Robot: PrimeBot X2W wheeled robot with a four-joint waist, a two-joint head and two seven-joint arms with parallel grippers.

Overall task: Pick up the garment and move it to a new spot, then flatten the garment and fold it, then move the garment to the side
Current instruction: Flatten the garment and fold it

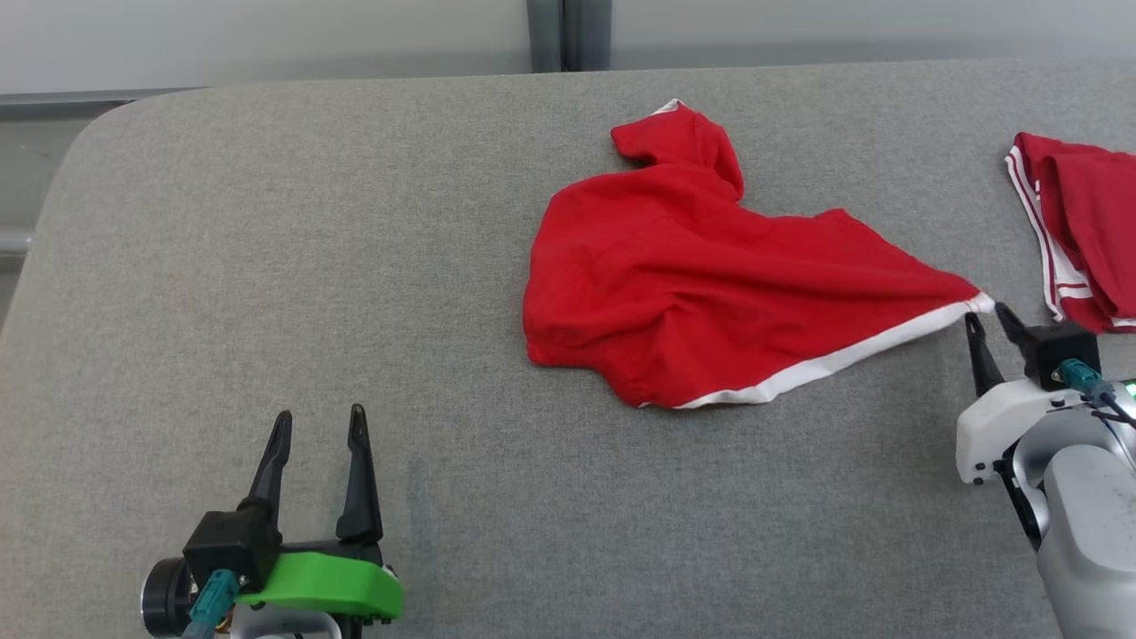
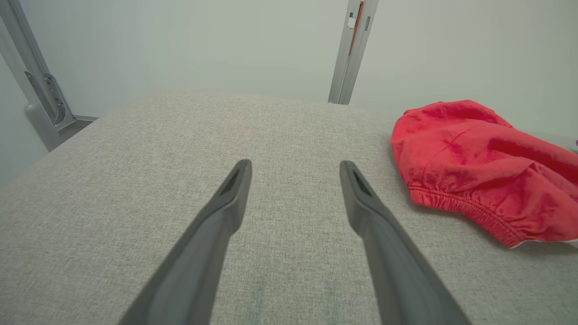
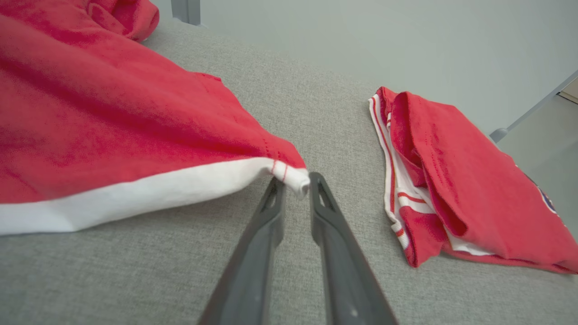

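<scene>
The right gripper (image 3: 296,183), fingers slightly parted, brackets the red shorts' (image 1: 701,293) white-hemmed corner (image 3: 295,178) mid-table; it could snag when withdrawing (grip uncertain). The left gripper (image 1: 319,430) idles wide open.

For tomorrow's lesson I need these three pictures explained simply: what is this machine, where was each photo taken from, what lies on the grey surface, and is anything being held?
This is a two-armed robot; each arm ends in a gripper with two long dark fingers. The wide picture comes from a camera on its head, looking down at a grey padded table. The other two come from cameras on its wrists, looking along each gripper's fingers.

On the table lies a rumpled red garment with a white hem. At the far right sits a second red garment, folded, with white stripes.

The left gripper is open over bare fabric, holding nothing. The right gripper has its fingertips at the garment's white corner, jaws slightly apart; whether it grips the cloth is unclear.
</scene>
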